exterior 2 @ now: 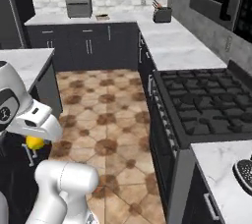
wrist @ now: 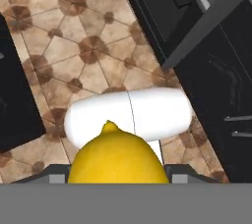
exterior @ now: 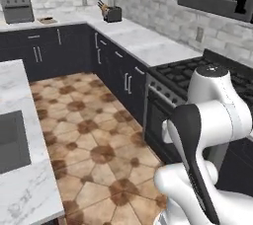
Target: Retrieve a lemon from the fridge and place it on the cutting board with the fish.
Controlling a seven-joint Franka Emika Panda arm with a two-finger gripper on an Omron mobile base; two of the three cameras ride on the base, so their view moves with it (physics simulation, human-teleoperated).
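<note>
The bright yellow lemon (wrist: 118,159) sits between the finger tips at the bottom of the hand view, with my gripper (wrist: 118,171) shut on it above the tiled floor. In the right base view the lemon (exterior 2: 34,142) peeks out under my white forearm at the lower left. The light brown cutting board (exterior: 48,20) (exterior 2: 102,17) lies far off on the back counter, beside the countertop oven. A small dark shape on the board is likely the fish, but it is too small to make out. A tall dark front (exterior 2: 7,7) at the far left may be the fridge.
The grey countertop oven (exterior: 17,8) (exterior 2: 78,4) and a dark knife block (exterior: 112,13) (exterior 2: 161,14) stand on the back counter. A gas stove (exterior: 197,71) (exterior 2: 206,100) lines the right side. A marble island (exterior: 15,95) (exterior 2: 22,61) is on the left, with tiled floor (exterior: 89,135) between.
</note>
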